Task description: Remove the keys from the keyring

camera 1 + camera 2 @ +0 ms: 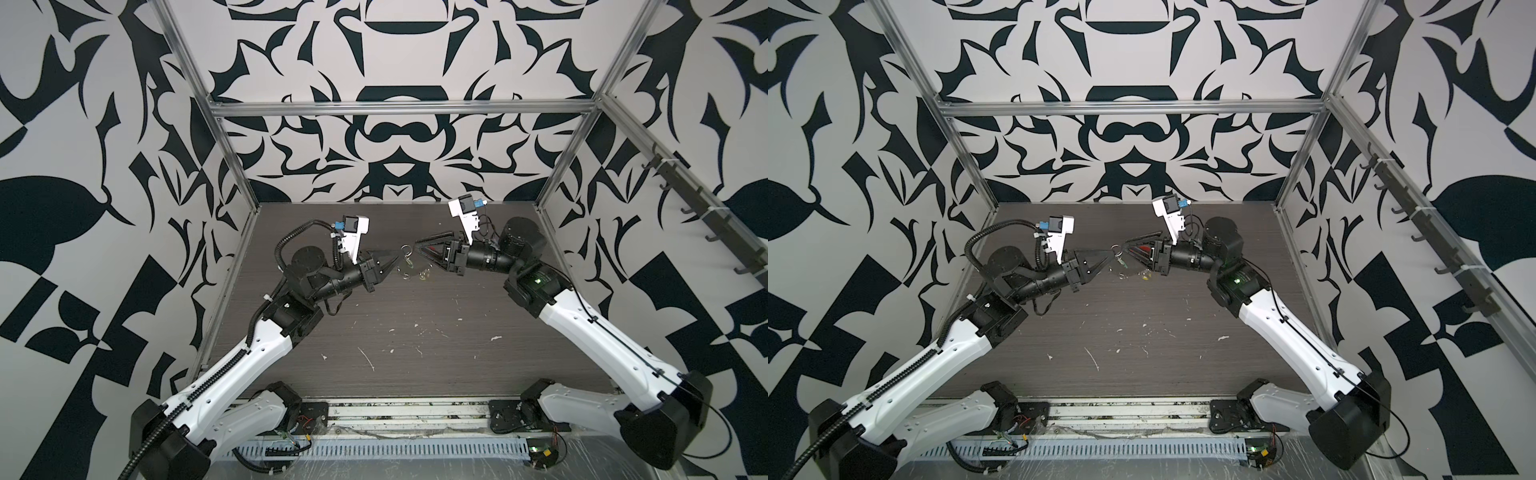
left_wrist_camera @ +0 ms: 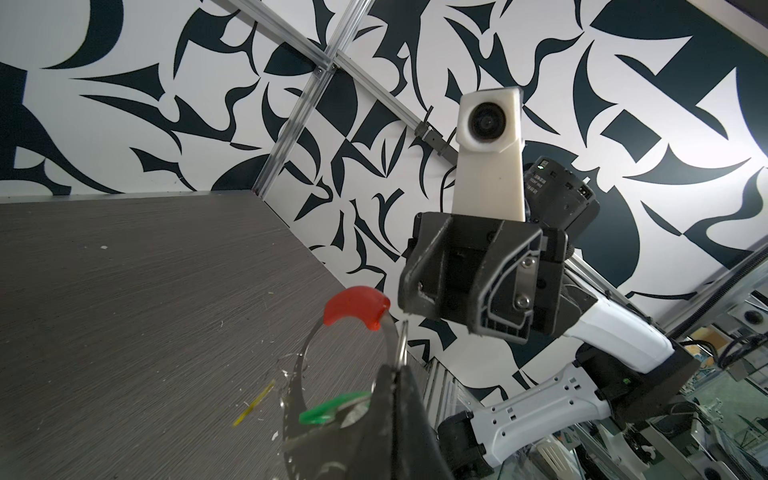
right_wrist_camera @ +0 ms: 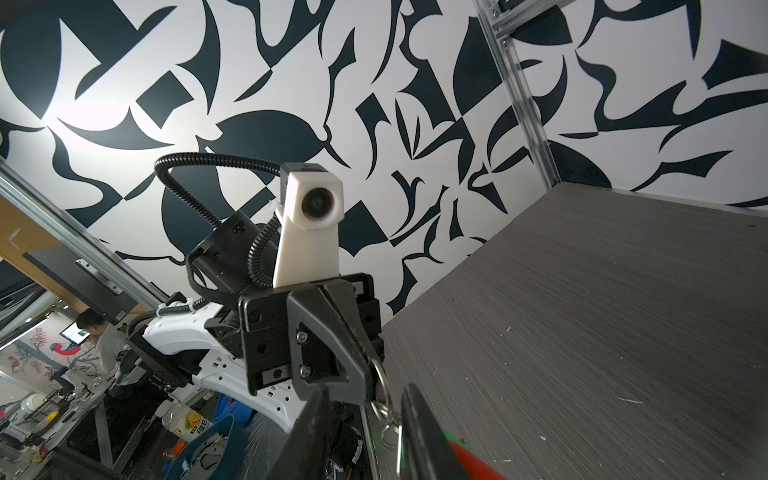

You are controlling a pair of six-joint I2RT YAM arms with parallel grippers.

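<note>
one keyring (image 2: 353,307), one green-tagged key (image 2: 328,411)

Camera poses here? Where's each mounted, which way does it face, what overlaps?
Top views: stereo pair high over the arm bases, looking down and forward across the table; left arm and right arm show.
Left wrist: behind the left end effector, looking along it at the keyring it pinches and the right end effector and right wrist camera.
Right wrist: behind the right end effector, facing the left end effector and left wrist camera.
Shared: wrist views face each other; all four show the keyring.
</note>
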